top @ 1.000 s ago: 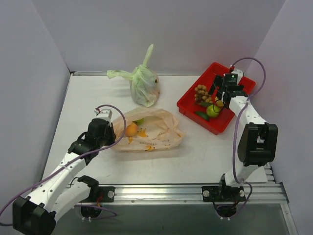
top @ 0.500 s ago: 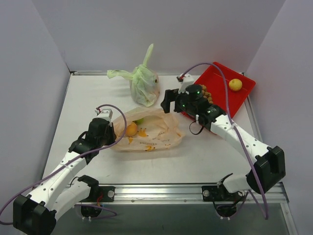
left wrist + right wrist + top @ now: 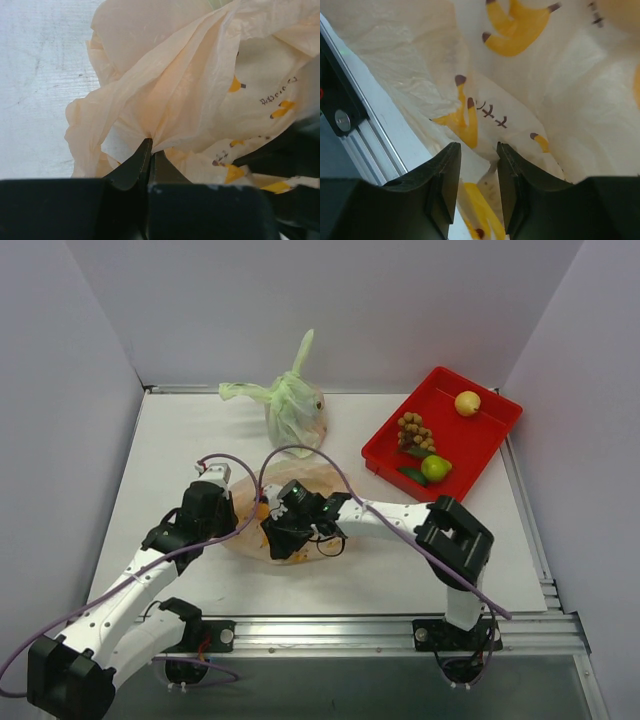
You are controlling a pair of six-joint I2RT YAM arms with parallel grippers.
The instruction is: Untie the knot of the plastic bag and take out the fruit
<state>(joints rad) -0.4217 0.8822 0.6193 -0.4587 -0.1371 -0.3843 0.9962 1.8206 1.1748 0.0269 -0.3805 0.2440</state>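
Note:
The pale orange plastic bag (image 3: 340, 502) lies flat at the table's middle, and its knot is not visible. My left gripper (image 3: 222, 502) is shut on a gathered fold at the bag's left edge (image 3: 190, 90), with the tips (image 3: 150, 146) pinching the film. My right gripper (image 3: 280, 536) reaches down onto the bag's front part. Its jaws (image 3: 479, 150) stand a little apart, with printed plastic (image 3: 545, 100) lying loose between them. An orange fruit (image 3: 263, 508) shows through the bag. In the red tray (image 3: 470, 435) lie a yellow fruit (image 3: 466, 402), a brown cluster (image 3: 412, 430) and a green apple (image 3: 435, 468).
A tied translucent green bag (image 3: 295, 415) stands behind the orange one, tail upright. The red tray sits at the back right, close to the right wall. An aluminium rail (image 3: 330, 632) runs along the near edge by the arm bases.
My right arm swung from the red tray, leaving the yellow fruit there, across to the orange bag, and its jaws narrowed. The left gripper kept its hold without moving.

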